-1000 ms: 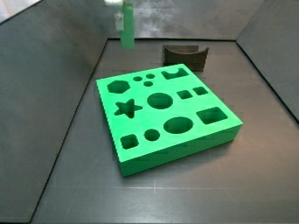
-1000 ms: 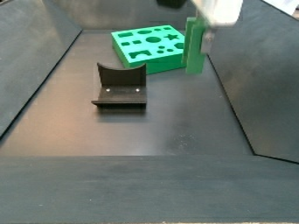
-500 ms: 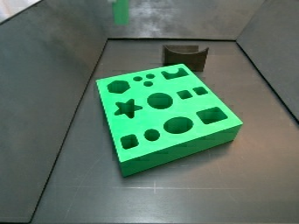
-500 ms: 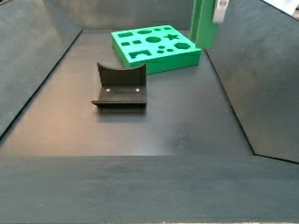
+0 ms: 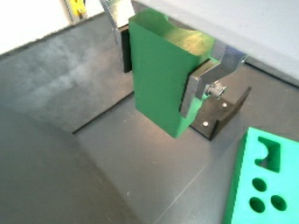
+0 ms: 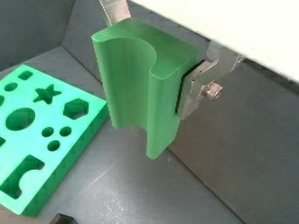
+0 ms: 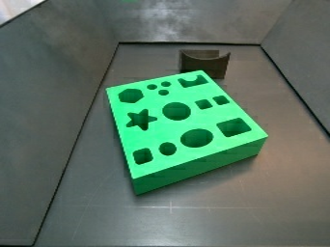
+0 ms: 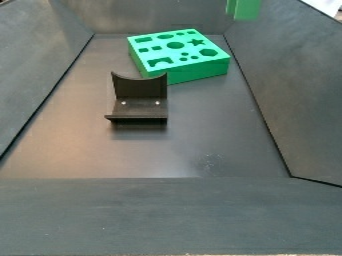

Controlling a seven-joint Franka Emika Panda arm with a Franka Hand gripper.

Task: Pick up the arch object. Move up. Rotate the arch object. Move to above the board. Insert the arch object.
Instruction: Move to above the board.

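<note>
The arch object point(image 5: 162, 79) is a bright green block with a curved notch in its end. My gripper point(image 5: 163, 68) is shut on it, a silver finger point(image 5: 202, 85) pressing each side. It hangs high above the dark floor in both wrist views, as the arch object point(image 6: 131, 92) in the gripper point(image 6: 152, 63) shows. Only the lowest tip of the arch object point(image 8: 243, 8) shows in a side view, at the top edge beyond the board point(image 8: 201, 71). The board point(image 7: 194, 164) lies flat with its cut-outs facing up, and the gripper is out of that view.
The dark fixture point(image 8: 136, 97) stands on the floor in front of the board, seen also as the fixture point(image 7: 206, 61) and the fixture point(image 5: 222, 109). Dark sloping walls enclose the floor. The board point(image 6: 75, 163) lies below and beside the held block, as does the board point(image 5: 288, 179).
The gripper has risen with the arch object. The block has gone out of the top of one side view and nearly out of the other.
</note>
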